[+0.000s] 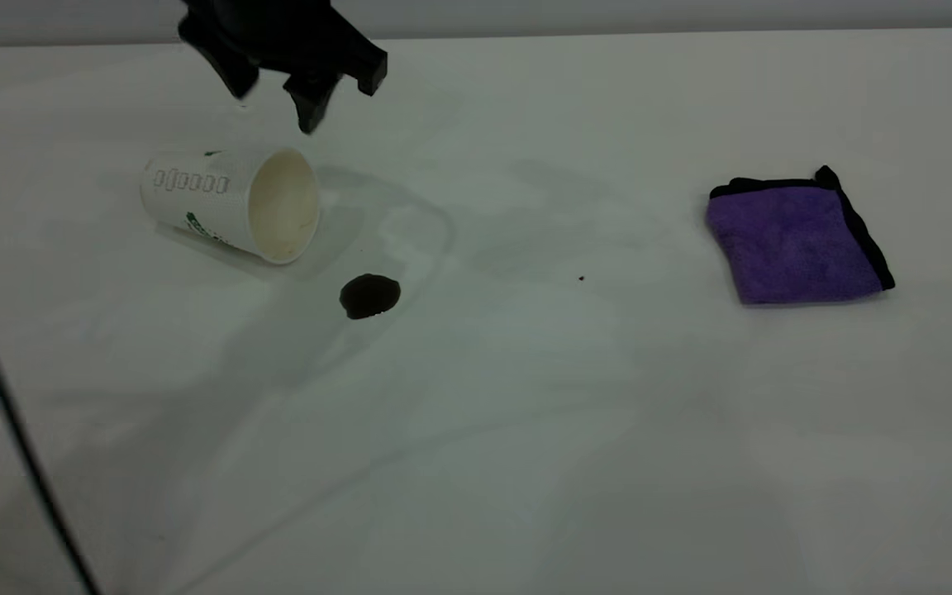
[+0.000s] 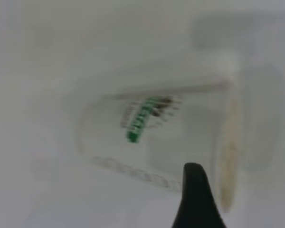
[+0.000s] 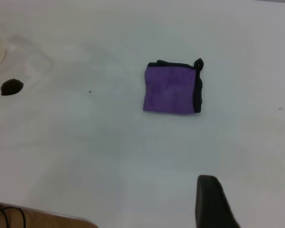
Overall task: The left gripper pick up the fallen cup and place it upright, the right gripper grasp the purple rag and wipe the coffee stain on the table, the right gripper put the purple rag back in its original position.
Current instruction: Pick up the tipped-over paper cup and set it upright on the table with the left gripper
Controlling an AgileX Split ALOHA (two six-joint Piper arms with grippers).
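Cup (image 1: 232, 202) lies toppled beneath left gripper (image 1: 278, 95), seemingly spread.

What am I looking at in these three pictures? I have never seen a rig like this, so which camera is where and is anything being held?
Two robot arms work at a white table. The wide picture comes from a camera outside the rig; the other two come from cameras on each arm's wrist. The left gripper, a black claw, hangs open just above the cup, a paper one lying on its side. Near the cup's mouth is the coffee stain. The purple rag lies folded far to the right. The right gripper shows only in its own wrist view, away from the rag. Nothing is held.
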